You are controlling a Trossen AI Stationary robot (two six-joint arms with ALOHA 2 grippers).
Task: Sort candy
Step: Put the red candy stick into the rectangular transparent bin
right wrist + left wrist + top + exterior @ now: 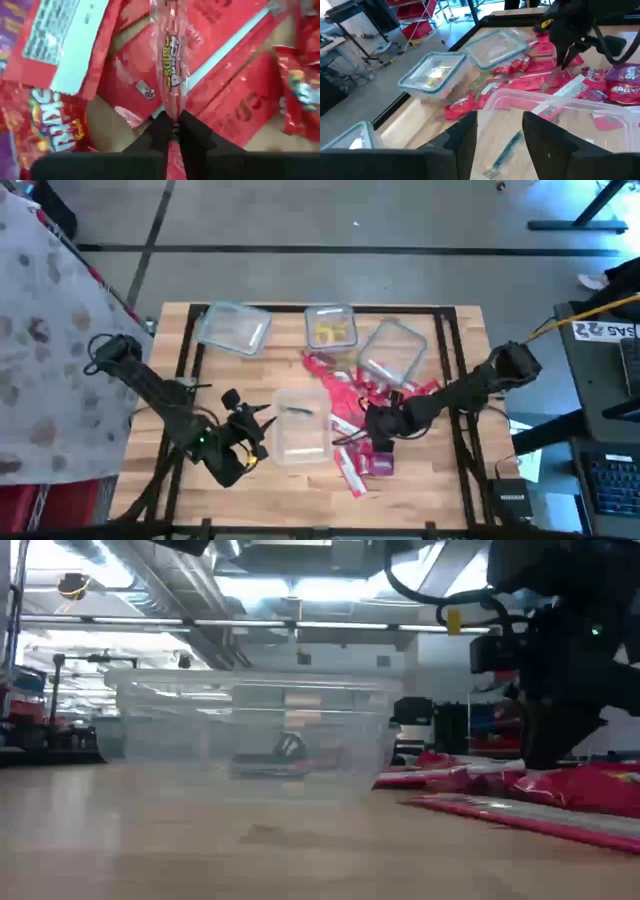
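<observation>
Down in the candy pile [350,402] right of the middle tub [300,425], my right claw [173,131] is pinched shut on a long candy stick [170,55] — it runs straight away from my fingertips. Tub's just left; left claw [500,145] waits there, half open, empty.

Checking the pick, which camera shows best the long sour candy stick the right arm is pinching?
Right wrist view: the jaws pinch the red stick at its end, label readable. High view shows only the right gripper over the candy pile; other views don't clearly show it.

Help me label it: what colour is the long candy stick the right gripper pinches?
Red candy stick, clearest in the right wrist view.
</observation>
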